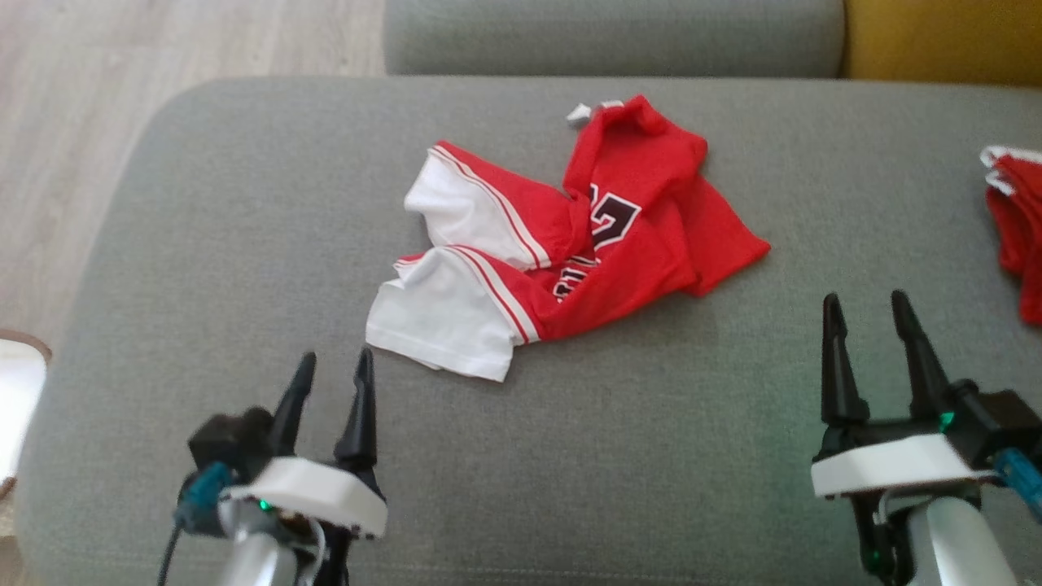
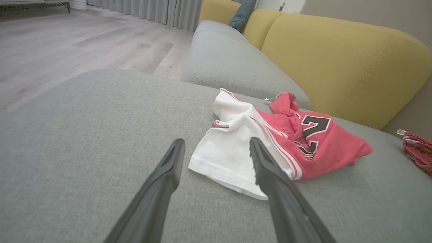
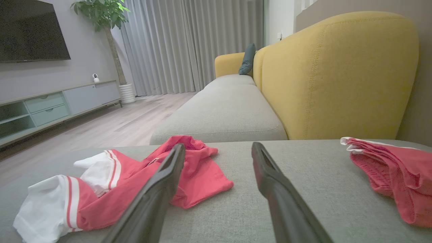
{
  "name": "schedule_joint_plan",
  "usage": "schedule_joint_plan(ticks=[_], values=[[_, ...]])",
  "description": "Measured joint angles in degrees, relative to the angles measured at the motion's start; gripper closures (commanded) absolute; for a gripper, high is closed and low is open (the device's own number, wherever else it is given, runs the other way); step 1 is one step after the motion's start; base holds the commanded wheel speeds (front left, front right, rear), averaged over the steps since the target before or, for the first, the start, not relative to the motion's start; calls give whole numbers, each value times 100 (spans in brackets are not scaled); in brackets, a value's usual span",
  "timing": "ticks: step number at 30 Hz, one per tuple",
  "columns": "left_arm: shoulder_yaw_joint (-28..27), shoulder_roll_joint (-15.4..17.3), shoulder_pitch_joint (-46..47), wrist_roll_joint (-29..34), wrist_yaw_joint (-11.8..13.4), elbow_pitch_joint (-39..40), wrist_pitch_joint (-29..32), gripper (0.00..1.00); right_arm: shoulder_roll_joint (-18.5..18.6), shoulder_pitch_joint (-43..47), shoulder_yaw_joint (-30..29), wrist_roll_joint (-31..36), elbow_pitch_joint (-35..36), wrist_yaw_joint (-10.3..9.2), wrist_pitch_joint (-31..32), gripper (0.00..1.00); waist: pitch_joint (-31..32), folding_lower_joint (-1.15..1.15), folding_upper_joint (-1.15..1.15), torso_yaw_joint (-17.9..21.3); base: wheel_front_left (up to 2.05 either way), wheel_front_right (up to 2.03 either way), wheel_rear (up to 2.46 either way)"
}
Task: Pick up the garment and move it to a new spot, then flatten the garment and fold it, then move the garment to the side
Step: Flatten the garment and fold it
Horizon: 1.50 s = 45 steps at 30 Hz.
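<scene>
The garment (image 1: 562,244) is a red jersey with white sleeves and a dark number, lying crumpled in the middle of the grey sofa seat (image 1: 244,244). My left gripper (image 1: 334,370) stands open and empty just short of the white sleeve's near edge. In the left wrist view the garment (image 2: 287,141) lies a little beyond the left gripper (image 2: 216,146), slightly to the right. My right gripper (image 1: 867,309) is open and empty, right of the garment. In the right wrist view the garment (image 3: 111,182) lies left of the right gripper (image 3: 217,150).
A second red garment (image 1: 1013,220) lies bunched at the seat's right edge, also seen as a red pile (image 3: 391,175). The yellow sofa back (image 3: 337,77) rises behind. Another grey seat cushion (image 1: 610,37) adjoins at the far side. Wooden floor (image 1: 81,122) lies to the left.
</scene>
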<state>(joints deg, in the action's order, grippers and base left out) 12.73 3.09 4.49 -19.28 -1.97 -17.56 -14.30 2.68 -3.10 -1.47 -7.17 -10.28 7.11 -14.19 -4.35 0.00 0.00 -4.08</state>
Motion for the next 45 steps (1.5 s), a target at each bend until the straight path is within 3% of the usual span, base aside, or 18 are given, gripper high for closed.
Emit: schedule_joint_plan(ticks=[11,26,34,45], values=[[323,-12,-311,-73,152,225,0,0,-3,329,171,-142,-183,0,-1,0,395,0,0,-183,0,0,0],[325,-11,-348,-105,207,189,0,0,-3,372,190,-185,-271,0,-2,0,477,0,0,-132,0,0,0],[343,19,-164,-158,233,-415,281,0,-4,372,276,-183,-279,0,-2,0,331,0,0,-52,0,0,0],[292,16,1177,-252,248,-1783,486,0,-4,212,344,-96,-263,0,-3,0,-248,0,0,196,0,0,0]])
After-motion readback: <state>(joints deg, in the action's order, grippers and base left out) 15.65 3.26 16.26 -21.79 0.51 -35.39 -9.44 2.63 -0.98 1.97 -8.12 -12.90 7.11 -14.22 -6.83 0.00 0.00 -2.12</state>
